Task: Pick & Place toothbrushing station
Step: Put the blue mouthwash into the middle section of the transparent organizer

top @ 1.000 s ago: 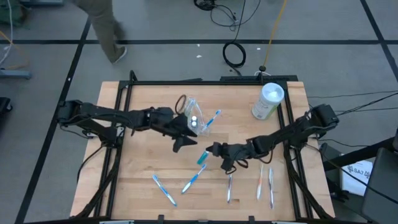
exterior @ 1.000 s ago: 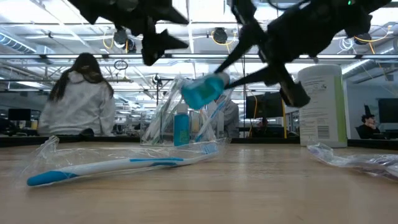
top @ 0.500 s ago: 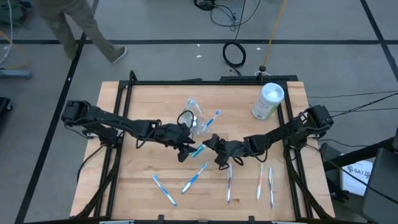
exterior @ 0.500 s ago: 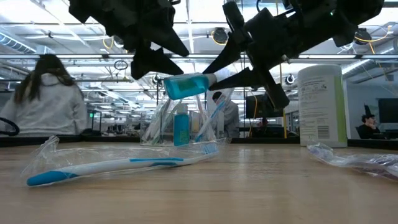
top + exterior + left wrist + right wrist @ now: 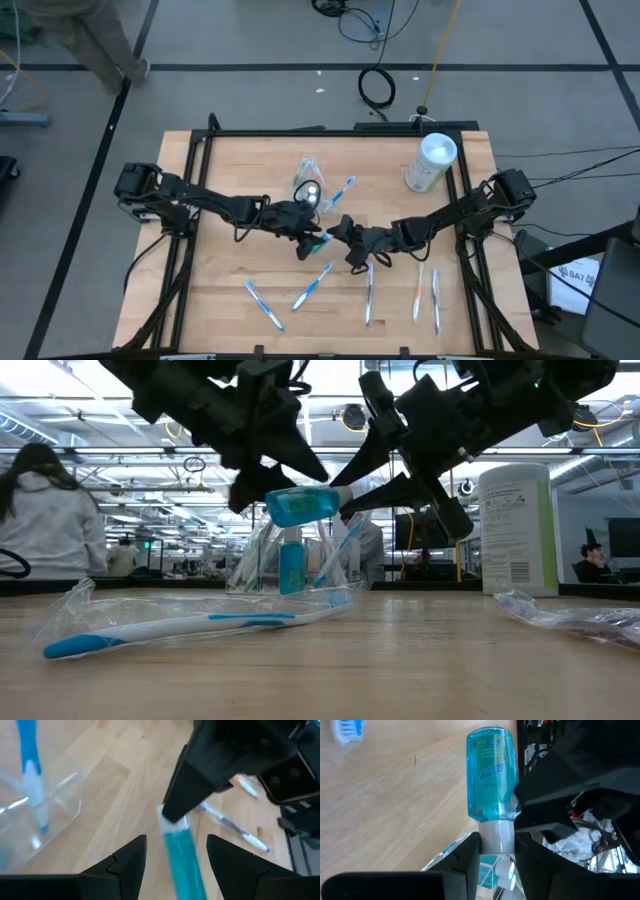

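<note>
The toothbrushing station (image 5: 312, 188) is a clear container standing at the table's middle, with a blue toothbrush and a small blue tube in it; it also shows in the low view (image 5: 288, 560). My right gripper (image 5: 337, 233) is shut on a blue mouthwash bottle (image 5: 320, 241) held in the air just near of the station. My left gripper (image 5: 306, 240) is open, with its fingers (image 5: 125, 865) standing on either side of the bottle's blue body (image 5: 182, 857); the left wrist view shows a gap on each side. My right gripper pinches the bottle's white cap (image 5: 496, 834) between its two fingers (image 5: 468, 855). The fingers come level from the table's right, along the bottle. The bottle (image 5: 300, 504) is lifted clear of the table, lying about level with its body toward my left gripper.
A white canister (image 5: 432, 162) stands at the far right. Wrapped toothbrushes lie near the front edge (image 5: 265, 303), (image 5: 313, 285), (image 5: 369, 300), (image 5: 418, 295). A dark frame (image 5: 200, 200) borders the table. A person walks on the floor beyond the far left (image 5: 90, 40).
My left gripper has come down beside the station, and its open fingers now stand around the bottle. My right gripper has carried the bottle a little to the left, and the bottle has turned from tilted to about level.
</note>
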